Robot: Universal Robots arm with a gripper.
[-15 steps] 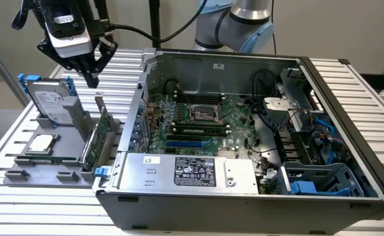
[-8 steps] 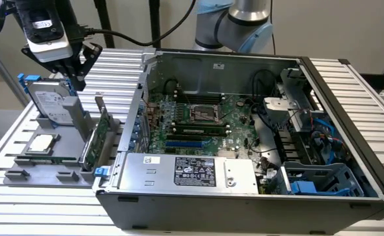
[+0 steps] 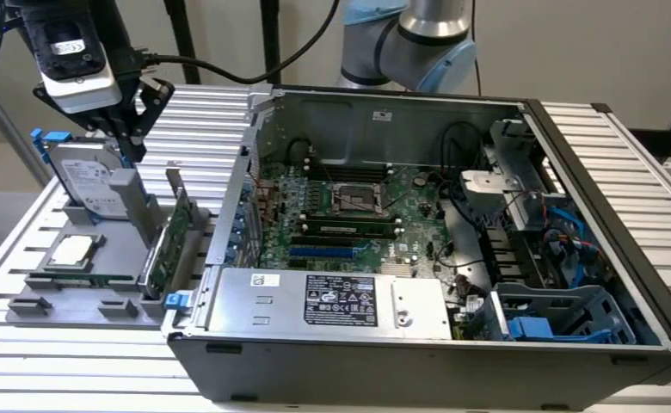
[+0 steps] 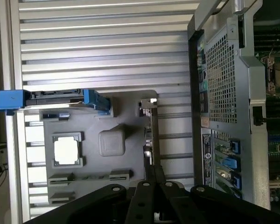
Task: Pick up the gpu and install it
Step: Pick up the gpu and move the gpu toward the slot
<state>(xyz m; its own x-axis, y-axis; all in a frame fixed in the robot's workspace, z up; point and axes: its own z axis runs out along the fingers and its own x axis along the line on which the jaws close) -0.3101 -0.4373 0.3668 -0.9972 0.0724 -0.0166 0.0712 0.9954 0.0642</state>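
The gpu point(image 3: 167, 243) stands on edge in a slot of the grey parts holder point(image 3: 71, 308), its green board facing the open computer case point(image 3: 427, 112). In the wrist view the gpu point(image 4: 152, 133) appears edge-on as a thin line. My gripper point(image 3: 129, 142) hangs well above the holder's far end, near the top of the hard drive point(image 3: 83, 176) and to the exterior view's left of the card. The gripper point(image 4: 153, 170) is shut, its fingertips meeting, with nothing held.
The holder also carries a processor point(image 3: 71, 249) and a narrow green memory stick point(image 3: 77, 280). The motherboard point(image 3: 347, 206) lies inside the case, with a blue slot point(image 3: 324, 254) near the power supply point(image 3: 335, 301). The slatted table point(image 3: 209, 112) surrounds everything.
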